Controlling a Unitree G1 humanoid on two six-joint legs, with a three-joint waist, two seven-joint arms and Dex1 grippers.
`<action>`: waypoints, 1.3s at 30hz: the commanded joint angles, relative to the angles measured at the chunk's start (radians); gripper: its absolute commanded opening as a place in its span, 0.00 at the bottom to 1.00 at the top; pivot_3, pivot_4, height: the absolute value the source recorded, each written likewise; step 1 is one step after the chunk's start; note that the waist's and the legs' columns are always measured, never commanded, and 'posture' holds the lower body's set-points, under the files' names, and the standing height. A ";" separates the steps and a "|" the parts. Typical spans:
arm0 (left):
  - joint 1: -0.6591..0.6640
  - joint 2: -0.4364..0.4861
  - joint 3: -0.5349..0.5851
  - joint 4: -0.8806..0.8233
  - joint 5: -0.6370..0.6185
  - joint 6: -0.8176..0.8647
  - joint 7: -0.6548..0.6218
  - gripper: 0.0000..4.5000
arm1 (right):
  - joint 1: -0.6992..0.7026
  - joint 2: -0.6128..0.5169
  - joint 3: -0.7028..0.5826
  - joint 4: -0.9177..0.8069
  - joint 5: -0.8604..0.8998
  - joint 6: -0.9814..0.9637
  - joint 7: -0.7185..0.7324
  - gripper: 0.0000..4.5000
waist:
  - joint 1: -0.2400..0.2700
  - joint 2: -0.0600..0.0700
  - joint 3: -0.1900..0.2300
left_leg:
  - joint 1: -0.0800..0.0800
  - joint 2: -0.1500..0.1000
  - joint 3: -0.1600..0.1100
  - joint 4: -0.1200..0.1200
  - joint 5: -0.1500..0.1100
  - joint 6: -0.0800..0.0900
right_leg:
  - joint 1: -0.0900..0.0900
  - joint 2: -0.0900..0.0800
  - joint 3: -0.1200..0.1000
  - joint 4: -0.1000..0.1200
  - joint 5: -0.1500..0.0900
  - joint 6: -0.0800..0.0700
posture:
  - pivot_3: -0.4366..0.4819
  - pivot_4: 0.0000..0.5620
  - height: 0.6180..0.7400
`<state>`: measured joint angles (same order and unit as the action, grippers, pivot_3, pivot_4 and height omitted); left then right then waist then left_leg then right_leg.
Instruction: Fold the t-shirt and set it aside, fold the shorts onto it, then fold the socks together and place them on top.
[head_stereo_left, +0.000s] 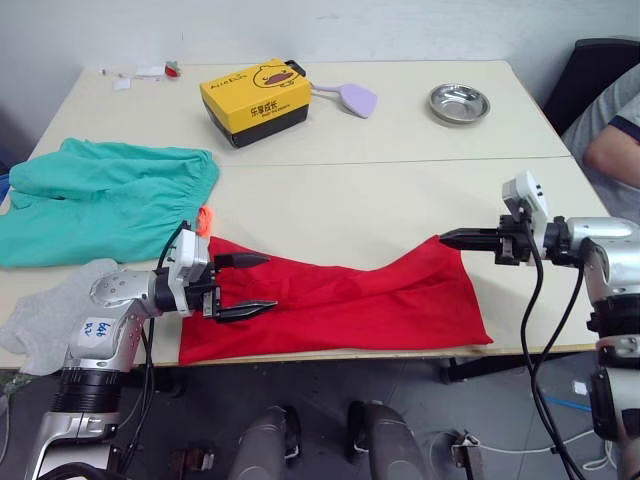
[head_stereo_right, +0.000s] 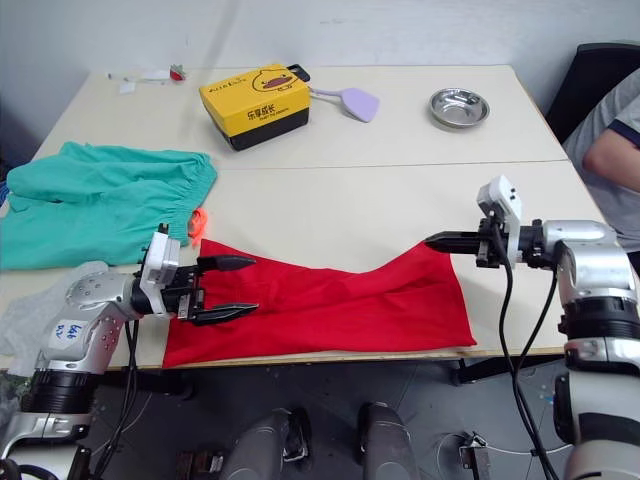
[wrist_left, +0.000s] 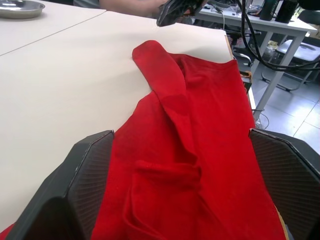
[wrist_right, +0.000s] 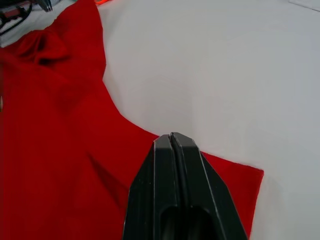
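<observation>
While the t-shirt (head_stereo_left: 340, 305) lies half-folded along the counter's (head_stereo_left: 400, 200) near edge, the left pincer (head_stereo_left: 245, 285) hovers released over one end. The right pincer (head_stereo_left: 447, 238) is clenched at the far corner, seemingly not pinching cloth; it should grip before folding.

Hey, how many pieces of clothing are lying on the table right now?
3 that I can make out: the red t-shirt along the near edge, the teal shorts at the left, and grey socks at the near left corner. The socks may be a bunched pair.
</observation>
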<state>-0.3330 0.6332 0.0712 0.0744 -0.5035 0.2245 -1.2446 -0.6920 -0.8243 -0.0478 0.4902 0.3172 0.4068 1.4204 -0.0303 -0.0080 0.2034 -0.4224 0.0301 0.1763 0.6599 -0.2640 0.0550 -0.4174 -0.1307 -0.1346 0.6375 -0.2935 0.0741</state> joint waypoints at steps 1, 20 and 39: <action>-0.006 -0.008 0.002 0.000 0.001 -0.021 -0.006 1.00 | -0.046 -0.010 -0.035 0.013 0.006 0.076 -0.080 0.01 | -0.003 0.000 0.000 | 0.000 0.000 0.000 0.000 0.000 -0.001 | 0.000 0.000 0.000 0.000 0.000 0.000 | 0.48 0.27 1.00; -0.005 -0.033 -0.006 -0.029 -0.001 -0.052 -0.021 1.00 | -0.322 0.077 0.221 0.292 -0.215 0.227 -0.101 0.44 | -0.002 0.000 0.000 | 0.000 0.000 0.000 -0.001 0.000 -0.002 | -0.001 0.000 0.000 0.000 0.000 0.000 | 0.48 0.27 1.00; -0.007 -0.027 -0.002 -0.012 0.004 -0.075 -0.020 1.00 | -0.380 0.062 0.187 0.372 -0.260 0.093 -0.114 0.21 | -0.003 0.001 0.000 | -0.001 0.000 0.000 -0.001 0.000 -0.001 | -0.001 0.000 0.000 0.000 0.000 0.000 | 0.48 0.27 1.00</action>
<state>-0.3397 0.6010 0.0578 0.0822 -0.4990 0.1648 -1.2658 -1.0414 -0.7428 0.1533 0.8972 0.0656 0.4906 1.3254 -0.0330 -0.0074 0.2036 -0.4229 0.0300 0.1766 0.6588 -0.2636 0.0543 -0.4184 -0.1309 -0.1343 0.6373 -0.2936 0.0739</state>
